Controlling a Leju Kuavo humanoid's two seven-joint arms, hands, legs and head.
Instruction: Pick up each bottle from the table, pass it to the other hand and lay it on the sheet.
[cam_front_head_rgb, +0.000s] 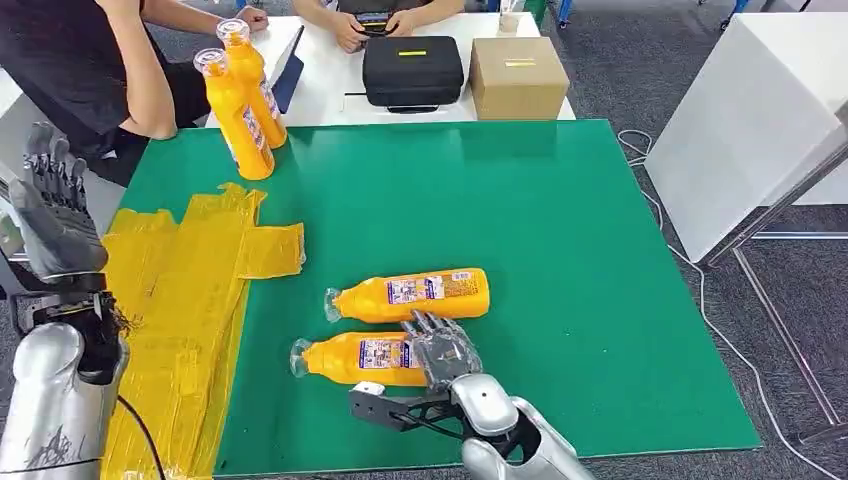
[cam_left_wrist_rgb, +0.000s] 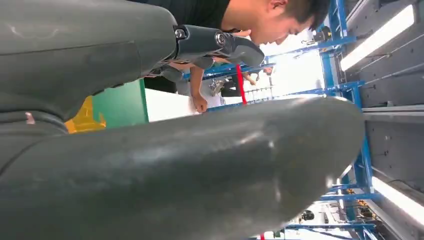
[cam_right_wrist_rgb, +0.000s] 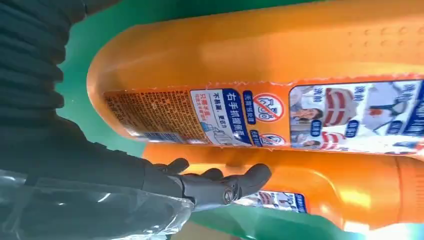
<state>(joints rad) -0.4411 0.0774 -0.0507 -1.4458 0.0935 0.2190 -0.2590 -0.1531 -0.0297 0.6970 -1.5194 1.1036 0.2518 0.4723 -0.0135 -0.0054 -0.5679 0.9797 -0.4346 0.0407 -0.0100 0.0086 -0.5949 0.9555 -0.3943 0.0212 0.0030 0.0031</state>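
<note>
With my right hand draped over the near lying bottle at lower centre, grip unconfirmed. Second lying bottle just beyond. Left hand raised at left, fingers apart, holding nothing. Yellow sheet left; two upright bottles upper left.

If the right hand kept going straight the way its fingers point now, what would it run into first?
The right hand already lies over the nearer lying bottle. Its fingers point toward the farther lying bottle, so that likely comes next, though the height of the fingers above the table is unclear.

Silver arms, dark grey left hand, black cable
</note>
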